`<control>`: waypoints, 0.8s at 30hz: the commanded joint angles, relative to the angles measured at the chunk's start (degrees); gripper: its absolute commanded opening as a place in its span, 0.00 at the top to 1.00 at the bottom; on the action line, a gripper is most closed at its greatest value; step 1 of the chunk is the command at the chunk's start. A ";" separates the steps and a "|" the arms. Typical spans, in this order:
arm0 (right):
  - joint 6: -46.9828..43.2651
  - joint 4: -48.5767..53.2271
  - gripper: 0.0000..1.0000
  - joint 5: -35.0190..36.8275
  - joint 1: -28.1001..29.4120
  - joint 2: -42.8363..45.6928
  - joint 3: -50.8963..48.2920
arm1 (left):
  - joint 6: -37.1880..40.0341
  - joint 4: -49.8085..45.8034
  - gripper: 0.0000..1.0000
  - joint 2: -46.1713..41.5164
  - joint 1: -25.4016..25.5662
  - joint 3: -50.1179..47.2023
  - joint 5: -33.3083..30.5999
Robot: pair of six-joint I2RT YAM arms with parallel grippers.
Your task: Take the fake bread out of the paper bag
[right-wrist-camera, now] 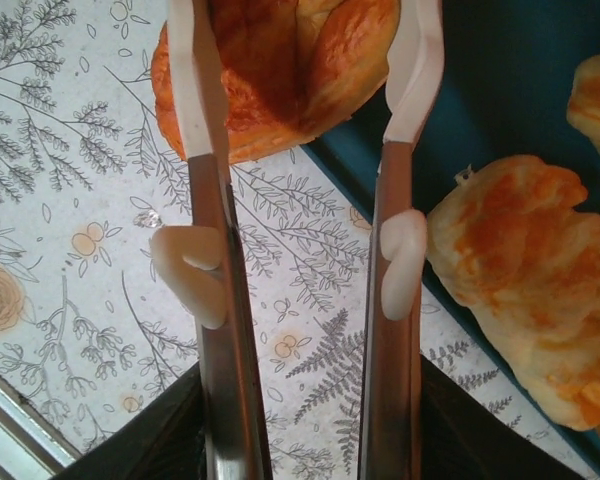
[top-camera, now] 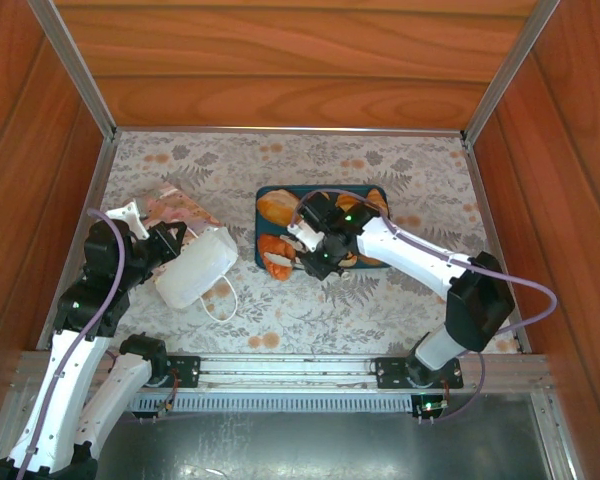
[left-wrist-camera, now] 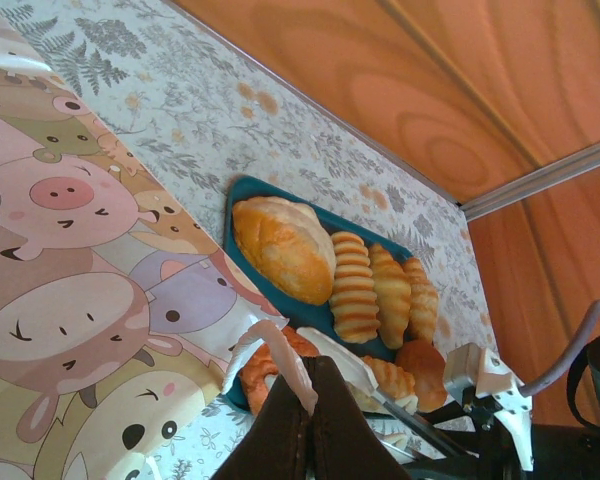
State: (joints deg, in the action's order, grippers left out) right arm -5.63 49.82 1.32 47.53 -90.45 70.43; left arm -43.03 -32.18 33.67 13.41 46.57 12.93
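The white paper bag lies on its side at the left, and its cartoon-animal side shows in the left wrist view. My left gripper is shut on the bag's rim. Several fake bread pieces rest on a teal tray: an oval loaf, a ridged roll and others. My right gripper hovers at the tray's near-left corner. It is open, its fingers straddling an orange croissant that lies half on the tray corner. Another pastry sits to the right.
The floral tablecloth is bare in front of the tray and bag. Wooden walls close in the back and both sides. A metal rail runs along the near edge.
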 commanded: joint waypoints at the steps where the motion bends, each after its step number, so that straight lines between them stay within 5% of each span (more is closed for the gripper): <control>1: 0.13 2.30 0.43 2.52 -0.58 0.18 4.29 | 1.23 -0.51 1.00 -0.59 0.13 1.70 0.39; 7: 4.13 6.39 0.33 2.94 -0.51 2.61 7.66 | 1.40 -0.51 1.00 -0.62 0.13 1.73 0.15; 12: 10.17 12.29 0.36 -0.31 0.03 1.91 10.13 | 1.52 -0.62 1.00 -0.54 0.13 1.93 0.52; 24: 26.34 25.12 0.36 6.23 7.46 -8.11 23.26 | 1.86 -0.60 1.00 0.26 0.13 3.17 0.67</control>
State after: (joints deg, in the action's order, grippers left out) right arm 15.99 69.87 5.21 53.28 -94.94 90.72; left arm -42.19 -32.42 33.80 13.41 47.59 12.95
